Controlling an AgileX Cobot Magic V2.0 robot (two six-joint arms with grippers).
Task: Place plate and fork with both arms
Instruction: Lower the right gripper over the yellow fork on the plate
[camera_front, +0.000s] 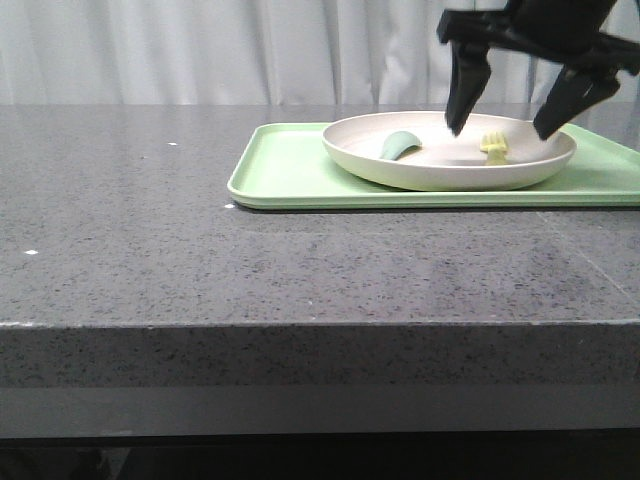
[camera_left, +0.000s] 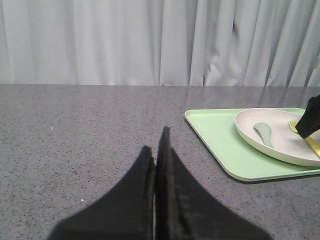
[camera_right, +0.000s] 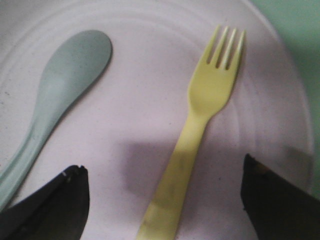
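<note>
The plate sits on a light green tray toward the far right of the dark speckled surface. Inside the plate lie two utensils, side by side but apart: a grey-green spoon on the left and the fork on the right.

The right end effector hangs over the plate with its jaws spread wide — one fingertip near the plate's middle, the other past the fork at the plate's right edge. In the right wrist view the fork lies flat on the plate between the two dark fingertips, its handle running toward the camera and its tines pointing away; neither fingertip touches it. The spoon lies beside it at a slant, bowl away from the camera.

The left end effector shows only in its own wrist view, jaws pressed together with nothing between them, over bare surface well to the left of the tray. From there the plate, spoon and a sliver of the fork are visible — the fork partly hidden behind a dark finger of the right end effector.
</note>
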